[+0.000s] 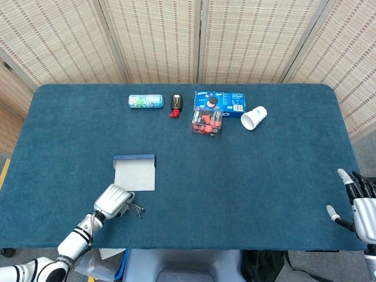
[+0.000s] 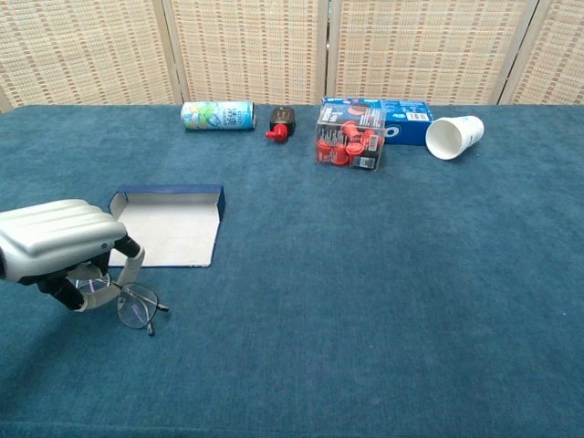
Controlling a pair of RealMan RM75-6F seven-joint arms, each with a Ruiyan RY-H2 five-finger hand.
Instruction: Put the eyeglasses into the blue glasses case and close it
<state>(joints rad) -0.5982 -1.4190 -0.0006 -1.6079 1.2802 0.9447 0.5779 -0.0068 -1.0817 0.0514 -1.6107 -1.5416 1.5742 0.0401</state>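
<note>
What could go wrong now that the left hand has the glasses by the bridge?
The left hand holds the eyeglasses only at the bridge, so they may twist or slip from the fingers on lifting. The blue glasses case lies open close by; a low carry could knock it askew.

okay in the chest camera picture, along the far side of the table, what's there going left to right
Green can lying on its side → small black and red item → clear box of red pieces, with the blue cookie box behind it → white paper cup tipped on its side.
</note>
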